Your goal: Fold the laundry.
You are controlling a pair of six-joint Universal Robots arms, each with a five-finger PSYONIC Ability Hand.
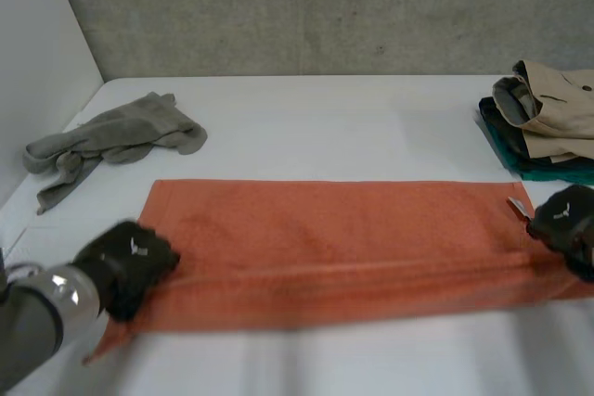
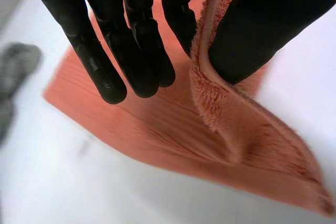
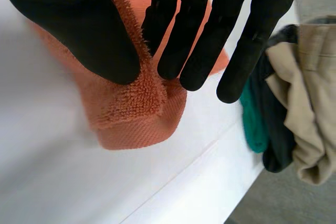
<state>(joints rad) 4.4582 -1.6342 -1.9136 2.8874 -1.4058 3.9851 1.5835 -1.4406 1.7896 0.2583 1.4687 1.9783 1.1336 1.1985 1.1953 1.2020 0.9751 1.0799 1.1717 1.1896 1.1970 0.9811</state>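
Near the left edge of the table (image 1: pixel 325 118) lies a crumpled grey cloth (image 1: pixel 116 136). The left hand (image 1: pixel 125 264) pinches the near-left corner of a fuzzy orange towel (image 1: pixel 334 238) stretched across the front. The right hand (image 1: pixel 568 220) pinches its right end, beside piled clothes (image 1: pixel 548 122).

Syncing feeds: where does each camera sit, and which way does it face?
Head: behind and between the arms, looking down at the white table; left hand and right hand hold the orange towel by its ends.
Left wrist: along its palm; the hand pinches the towel's edge.
Right wrist: along its palm, likewise pinching.
All three share the towel.
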